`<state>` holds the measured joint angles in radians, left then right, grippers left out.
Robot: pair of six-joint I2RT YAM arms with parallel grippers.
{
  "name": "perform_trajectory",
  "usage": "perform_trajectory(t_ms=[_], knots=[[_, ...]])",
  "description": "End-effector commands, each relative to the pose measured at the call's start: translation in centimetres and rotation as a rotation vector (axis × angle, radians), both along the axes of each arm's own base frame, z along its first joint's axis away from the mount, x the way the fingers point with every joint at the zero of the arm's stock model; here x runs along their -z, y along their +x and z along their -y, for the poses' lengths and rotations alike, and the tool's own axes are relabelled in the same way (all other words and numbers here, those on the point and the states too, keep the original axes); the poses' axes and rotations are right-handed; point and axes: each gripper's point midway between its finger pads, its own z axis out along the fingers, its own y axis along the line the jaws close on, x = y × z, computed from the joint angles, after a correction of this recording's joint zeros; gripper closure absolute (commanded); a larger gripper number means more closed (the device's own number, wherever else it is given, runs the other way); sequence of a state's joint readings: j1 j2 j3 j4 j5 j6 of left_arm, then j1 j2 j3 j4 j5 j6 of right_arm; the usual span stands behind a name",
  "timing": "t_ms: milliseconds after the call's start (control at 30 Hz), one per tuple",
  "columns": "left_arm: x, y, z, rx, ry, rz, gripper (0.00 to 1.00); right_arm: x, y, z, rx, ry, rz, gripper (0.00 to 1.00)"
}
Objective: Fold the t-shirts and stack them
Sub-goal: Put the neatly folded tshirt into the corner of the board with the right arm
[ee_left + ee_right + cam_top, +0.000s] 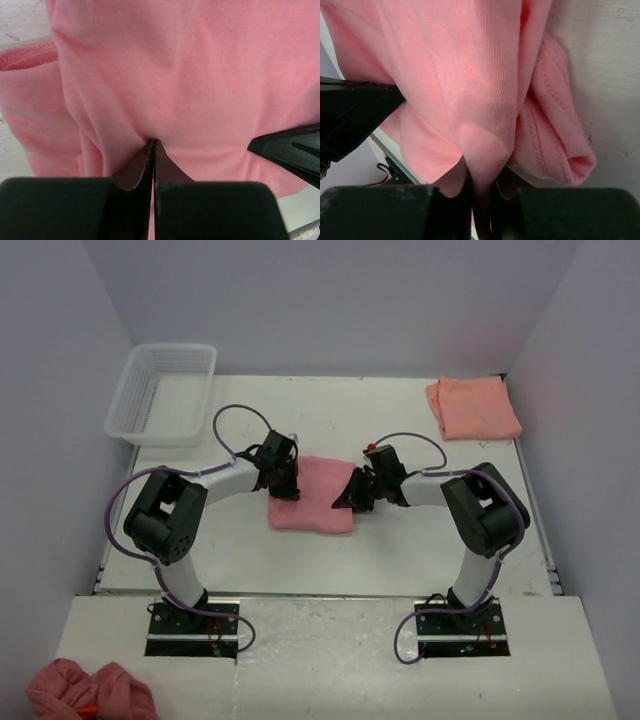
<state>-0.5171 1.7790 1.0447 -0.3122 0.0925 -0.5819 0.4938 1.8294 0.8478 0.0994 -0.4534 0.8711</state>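
Currently: rose-pink t-shirt (312, 502) lies at centre frame on the white table (400, 550), folded to a rough rectangle. Salmon-orange t-shirt (473, 407) sits folded at upper right, well apart from it.

Left gripper (153, 143): jaws pressed together at the tips with a small pinch of pink fabric caught between them, on the shirt's left edge in the top view. Right gripper (480, 170): jaws drawn close around a thicker fold of the same shirt, on its right edge. Both arms hold the one garment, from opposite sides.

Handling, as a judgement: thin knit, light, entirely limp. It drapes and puckers around each pinch, so it will sag between the two holds and will not keep a crease unless laid flat. Not fragile, and not slippery against the pads by the look of it. The layers may slide on one another, and a shallow pinch may catch the top layer only. Best holds look like the stitched hem (555, 130) or a corner taken through all layers.

Writing: none readable. Cloth plain, no print, tag or brand visible in any view.

Other items: white mesh basket (160, 393) at upper left; crumpled reddish cloth heap (90, 692) at lower left.
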Motion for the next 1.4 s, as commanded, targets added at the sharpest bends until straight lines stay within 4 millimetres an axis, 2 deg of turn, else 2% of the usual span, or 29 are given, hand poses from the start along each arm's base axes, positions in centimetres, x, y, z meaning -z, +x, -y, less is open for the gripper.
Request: perform_trajectory(t_ms=[0,67,200,267,300,333,367,400,433,500,600,633,667,767,833,1000,1033,1200,1367], knots=[[0.4,-0.9,-0.8,0.016,0.013,-0.012,1.00,6.2,-3.5,3.7,0.015,-0.239,-0.154,0.90],[0.5,-1.0,-0.9,0.017,0.016,-0.013,1.00,6.0,-2.8,3.7,0.011,-0.256,-0.136,1.00],[-0.2,-1.0,-0.9,0.033,0.007,0.007,1.00,5.2,-1.9,3.9,-0.024,-0.297,-0.099,1.00],[-0.8,-0.8,-1.0,0.038,0.014,0.034,1.00,4.2,-0.8,4.0,-0.048,-0.329,-0.050,1.00],[-1.8,-0.5,-1.0,0.037,0.008,0.065,0.99,3.8,-1.0,4.5,-0.063,-0.368,-0.052,1.00],[-2.4,-0.4,-1.2,0.039,0.012,0.085,0.97,2.8,0.3,4.5,-0.079,-0.401,0.003,1.00],[-3.0,-0.1,-1.4,0.033,0.019,0.110,0.94,2.3,0.7,4.8,-0.085,-0.429,0.016,1.00],[-4.5,0.1,-1.5,0.030,0.010,0.147,0.90,1.8,0.4,5.5,-0.114,-0.480,0.018,1.00],[-5.2,0.2,-1.7,0.033,0.014,0.169,0.89,0.5,1.8,5.3,-0.114,-0.504,0.069,1.00],[-7.6,0.5,-1.9,0.029,0.010,0.222,0.86,-1.6,2.8,5.6,-0.138,-0.541,0.118,1.00],[-10.9,0.8,-2.0,0.030,-0.003,0.281,0.85,-3.4,3.5,6.0,-0.158,-0.583,0.156,1.00],[-11.6,0.8,-2.0,0.031,-0.008,0.296,0.84,-4.9,4.3,5.7,-0.169,-0.577,0.198,1.00],[-13.0,0.8,-2.0,0.031,-0.020,0.320,0.84,-5.5,4.5,5.7,-0.172,-0.580,0.212,1.00],[-14.9,0.6,-2.0,0.036,-0.041,0.350,0.83,-7.5,5.3,5.7,-0.193,-0.605,0.273,1.00],[-15.3,0.4,-1.9,0.041,-0.052,0.355,0.83,-8.6,6.0,5.9,-0.209,-0.637,0.306,1.00],[-13.9,-0.5,-1.8,0.049,-0.058,0.316,0.83,-10.4,7.7,7.3,-0.212,-0.745,0.353,1.00],[-13.3,-0.7,-1.9,0.048,-0.056,0.301,0.83,-11.5,8.3,7.2,-0.202,-0.751,0.380,1.00],[-12.6,-0.9,-1.7,0.059,-0.063,0.289,0.83,-14.0,10.6,7.6,-0.191,-0.804,0.451,1.00],[-12.2,-1.1,-1.7,0.066,-0.057,0.279,0.83,-14.7,12.8,8.5,-0.169,-0.886,0.474,1.00]])
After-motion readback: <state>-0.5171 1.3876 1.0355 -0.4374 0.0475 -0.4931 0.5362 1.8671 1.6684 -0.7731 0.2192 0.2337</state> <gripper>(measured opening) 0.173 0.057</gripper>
